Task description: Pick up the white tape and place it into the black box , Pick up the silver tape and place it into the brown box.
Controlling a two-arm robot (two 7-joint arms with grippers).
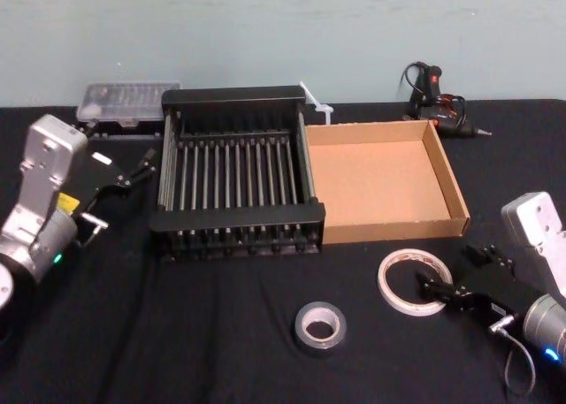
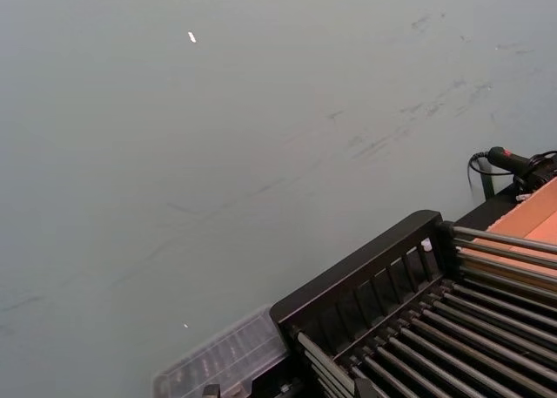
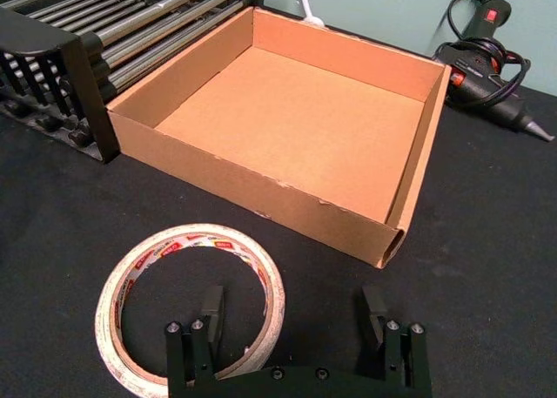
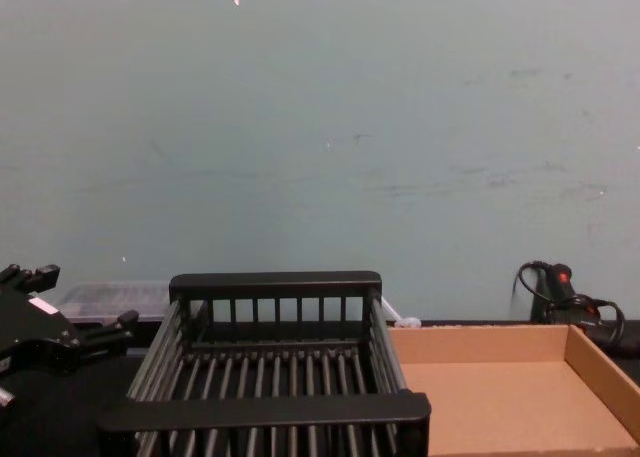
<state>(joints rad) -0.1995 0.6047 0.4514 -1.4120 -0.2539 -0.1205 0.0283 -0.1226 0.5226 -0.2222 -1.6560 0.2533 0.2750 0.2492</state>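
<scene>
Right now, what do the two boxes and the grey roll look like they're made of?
Black box: looks like moulded plastic, matte, with slatted bars and a thick rim. Brown box: cardboard, dull tan, with folded walls and raw edges. Silver tape: dull grey roll, probably cloth-backed duct tape, around a pale core; the backing itself cannot be confirmed.

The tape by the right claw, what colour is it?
White tape with small red marks, best in the right wrist view.
</scene>
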